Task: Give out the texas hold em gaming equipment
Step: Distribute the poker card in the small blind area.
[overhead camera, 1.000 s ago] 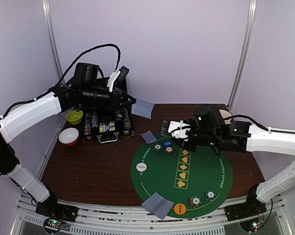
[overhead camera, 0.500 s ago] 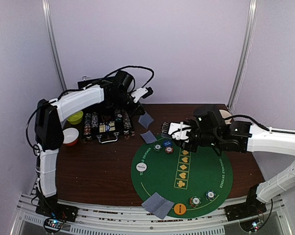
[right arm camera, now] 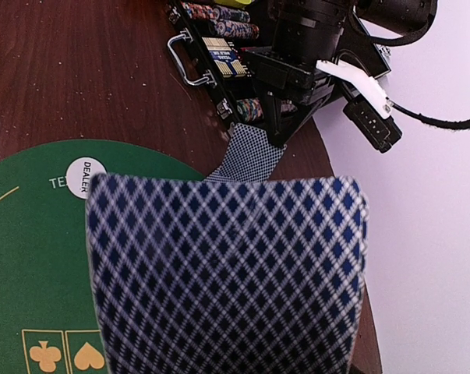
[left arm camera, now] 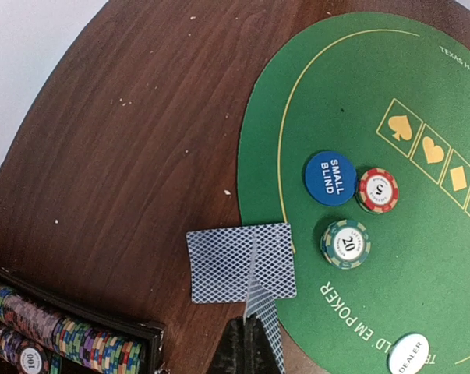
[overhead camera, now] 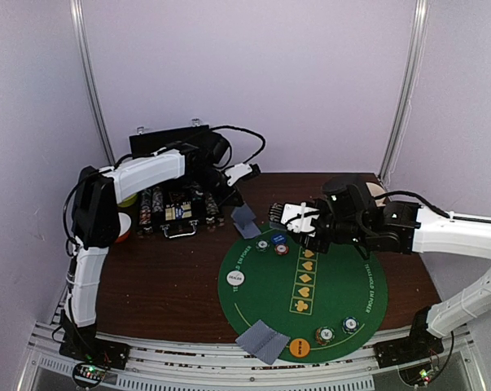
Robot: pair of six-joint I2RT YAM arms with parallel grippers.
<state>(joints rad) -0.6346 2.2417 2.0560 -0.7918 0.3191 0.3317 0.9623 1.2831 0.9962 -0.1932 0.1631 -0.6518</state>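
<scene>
Hanging pinched below left claw (left arm camera: 246, 352) — one card (left arm camera: 266, 326).

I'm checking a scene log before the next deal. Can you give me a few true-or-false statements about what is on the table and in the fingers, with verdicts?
1. The blue SMALL BLIND disc lies on the green mat. True.
2. The white dealer disc sits in the chip case. False: it lies on the mat.
3. The right arm's fingers hold patterned-back cards. True.
4. The orange disc lies at the mat's far edge. False: it is at the near edge.
5. The left arm's fingers are empty. False: they pinch a card.
</scene>
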